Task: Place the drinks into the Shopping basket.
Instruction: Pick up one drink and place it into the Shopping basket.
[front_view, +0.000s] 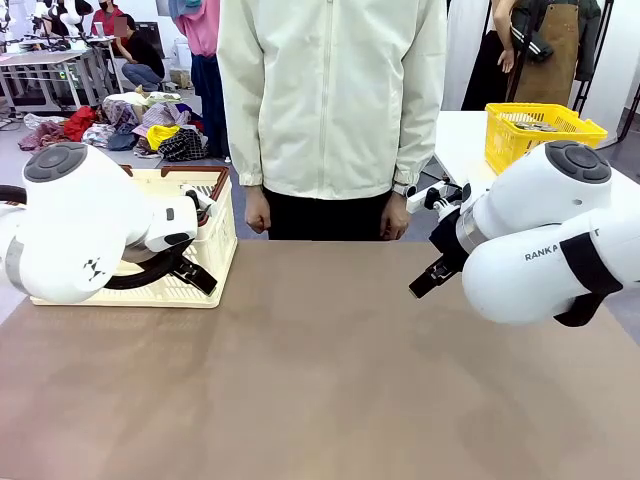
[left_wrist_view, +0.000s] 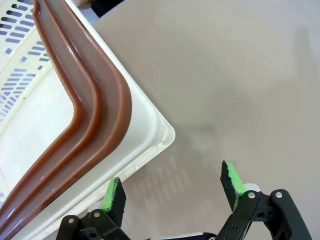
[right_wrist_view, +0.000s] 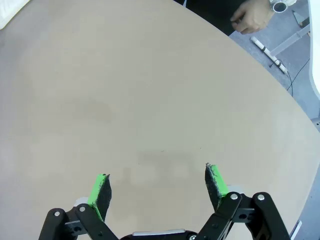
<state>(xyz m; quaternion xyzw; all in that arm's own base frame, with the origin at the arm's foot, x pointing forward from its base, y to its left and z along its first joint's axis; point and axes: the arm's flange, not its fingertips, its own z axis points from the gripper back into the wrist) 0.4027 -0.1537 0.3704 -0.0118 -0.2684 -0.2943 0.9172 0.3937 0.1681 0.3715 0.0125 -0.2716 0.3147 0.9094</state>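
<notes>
lots of bare table (front_view: 320, 380) is left mid-way. the shopping basket (front_view: 215, 252) is set far left, its corner just beside the left gripper (left_wrist_view: 172, 185), spread wide, nothing held. the right gripper (right_wrist_view: 157, 182) is hung over tabletop, likewise spread, empty.

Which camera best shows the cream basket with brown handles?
Front view: the large cream-white plastic lattice basket with dark brown handles shows fullest, partly behind the left arm. Left wrist view catches one corner; right wrist, maybe a sliver.
</notes>
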